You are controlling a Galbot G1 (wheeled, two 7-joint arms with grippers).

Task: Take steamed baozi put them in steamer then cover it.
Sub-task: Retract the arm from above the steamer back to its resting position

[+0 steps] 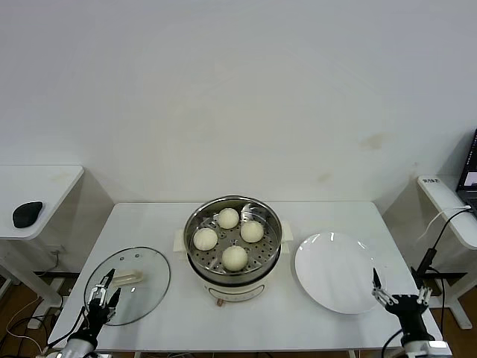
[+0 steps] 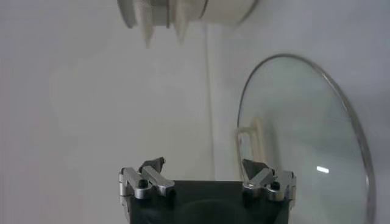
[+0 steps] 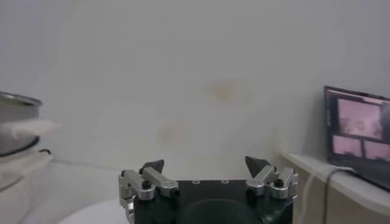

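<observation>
Sitting mid-table, slightly toward the far edge, the steamer (image 1: pixel 233 250) is a round polished stainless pot on a cream-white electric base with side handles; its perforated metal tray carries all four steamed baozi (image 1: pixel 228 218) (image 1: pixel 252 231) (image 1: pixel 205 239) (image 1: pixel 235 257), smooth matte cream-white domes, spaced apart in a rough diamond. Cover (image 1: pixel 128 286) is off the pot, lying flat near the table's near-left corner: clear glass disc, thin metal rim, cream-white bar handle on top; the left wrist view shows the same glass lid (image 2: pixel 304 140) with a light glint on it and the steamer base's handle (image 2: pixel 155 15) further off. Left gripper (image 1: pixel 102 292) hangs over the near edge of that cover, fingers spread wide, nothing between them; left wrist view confirms the gap (image 2: pixel 204 173). Right gripper (image 1: pixel 399 292) is moving at the near-right corner just off the rim of a flat glossy white plate (image 1: pixel 337 271), jaws wide and empty, also seen spread in the right wrist view (image 3: pixel 206 167). Table (image 1: pixel 149 224) is a plain matte white rectangular top. Room: bare off-white wall (image 1: pixel 238 89) with a few faint stains, a white side desk left with a black mouse (image 1: pixel 27 213) on it, another white desk right with a monitor edge (image 1: pixel 469 171) and cabling.
</observation>
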